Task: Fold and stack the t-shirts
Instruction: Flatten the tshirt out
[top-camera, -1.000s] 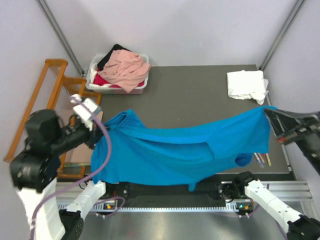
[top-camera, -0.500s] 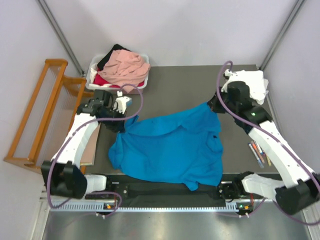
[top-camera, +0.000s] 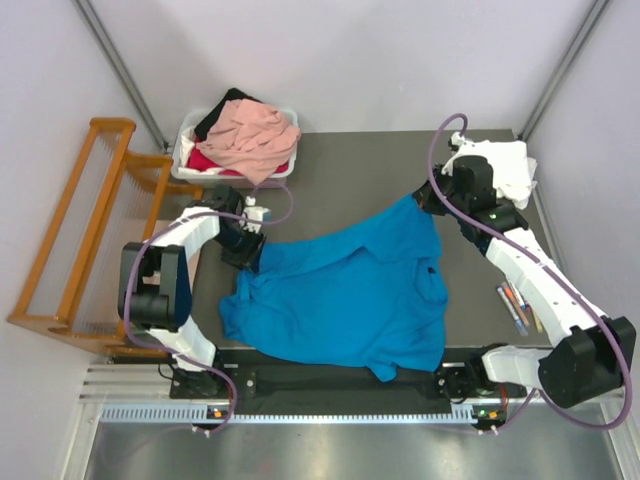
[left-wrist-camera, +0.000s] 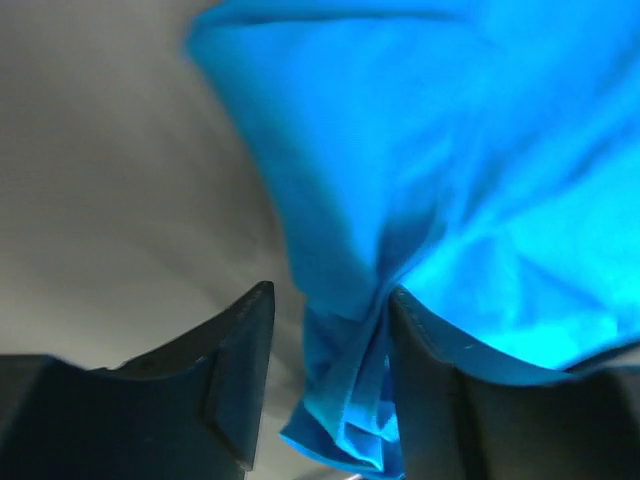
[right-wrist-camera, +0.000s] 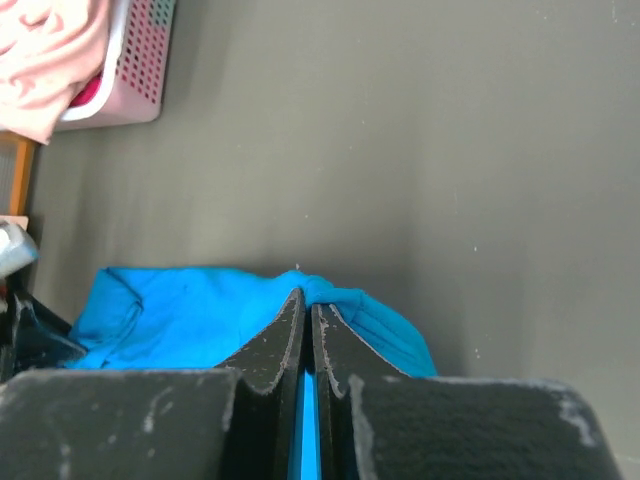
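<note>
Two grippers at one blue shirt (top-camera: 340, 295) | shirt lies rumpled on the middle of the table (top-camera: 350, 170) | right gripper (right-wrist-camera: 308, 305) clamped on its far-right corner, probably to pull it flat | left gripper (left-wrist-camera: 325, 300) at far-left corner, jaws apart, cloth seemingly loose between them

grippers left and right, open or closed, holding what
left gripper: open, blue t-shirt loose between its jaws
right gripper: closed on the blue t-shirt's edge
</note>
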